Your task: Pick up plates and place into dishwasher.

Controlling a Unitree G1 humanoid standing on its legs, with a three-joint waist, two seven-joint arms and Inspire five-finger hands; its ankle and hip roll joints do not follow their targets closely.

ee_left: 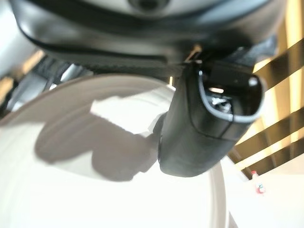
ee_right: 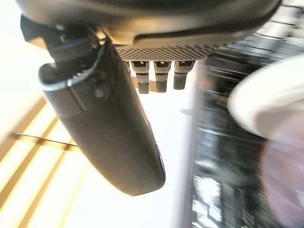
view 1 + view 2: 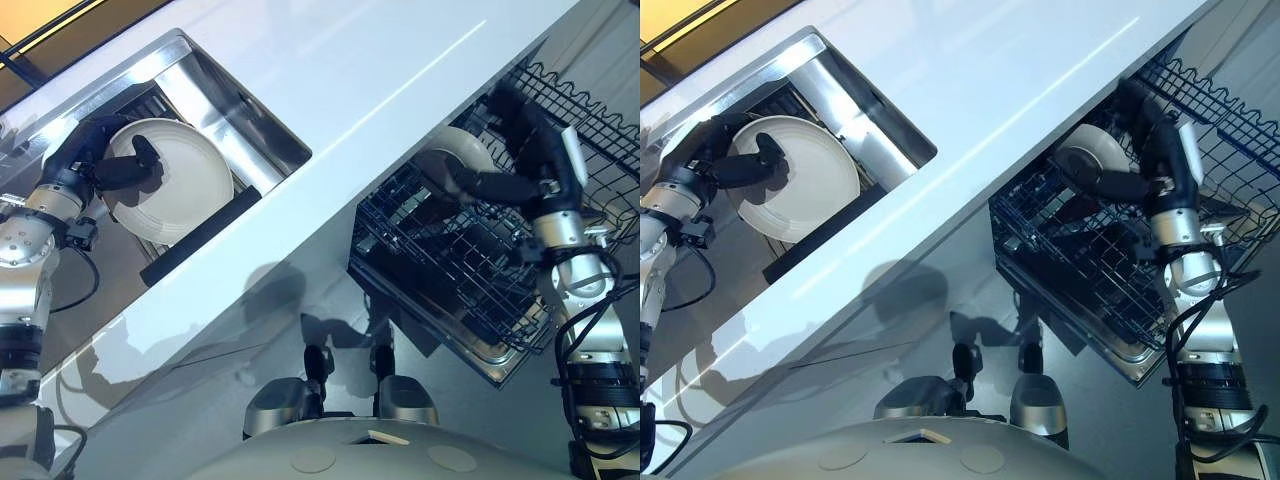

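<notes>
Up top, from the head camera, your left hand (image 3: 118, 168) pinches a round, glossy white plate (image 3: 175, 180), thumb across its face, over the brushed steel sink (image 3: 225, 105). Your right hand (image 3: 1145, 160) reaches among the dark wire dishwasher rack (image 3: 1090, 270), beside a second white plate (image 3: 1092, 150); you cannot tell its grip. Left wrist: the thumb presses the plate's smooth face. Right wrist: blurred plate edge beside relaxed-looking fingers.
</notes>
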